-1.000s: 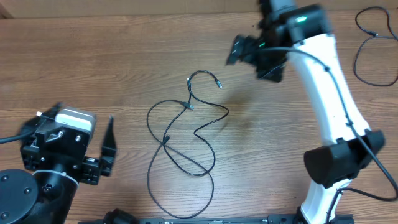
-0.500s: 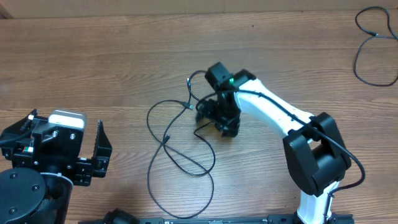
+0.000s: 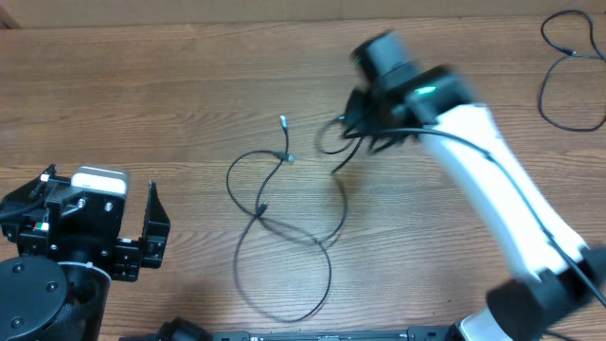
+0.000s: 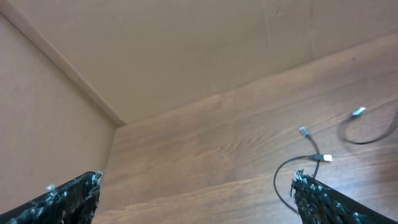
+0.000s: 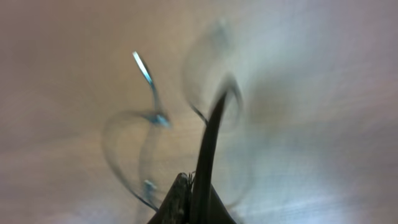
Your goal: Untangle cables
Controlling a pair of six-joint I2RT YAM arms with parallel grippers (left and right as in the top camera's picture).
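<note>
Only the pale block (image 3: 99, 180) on top of the left arm (image 3: 57, 275) looks as if it could carry a label, and it is too small to read.

The cables (image 3: 284, 232) lie in the middle of the wooden table (image 3: 142, 95) as thin black strands that cross each other. They form an upper loop and a larger lower loop, meeting at a crossing near the centre. A silver plug (image 3: 282, 121) points up-table at the top of the tangle, with a second small plug (image 3: 289, 157) just below it. From the right side of the tangle one strand rises to the right gripper (image 3: 365, 133), which is blurred in the overhead view. A small curl of wire sits just beside it.

In the right wrist view the right gripper (image 5: 189, 190) has its fingers pressed together, and a dark strand comes out from between them. It is pinching the cables, though the picture is heavily smeared.

The left gripper (image 4: 194, 183) is spread wide with nothing between its fingers. It is high over the near left of the table, well apart from the tangle. Its camera looks across the wood and some cable ends to a plain tan wall (image 4: 186, 50).

The white right arm (image 3: 502, 189) reaches in from the near right, with a thicker black cord (image 3: 473, 142) running along it. A lone cable (image 3: 559, 85) lies looped at the far right corner, well apart from the rest.
</note>
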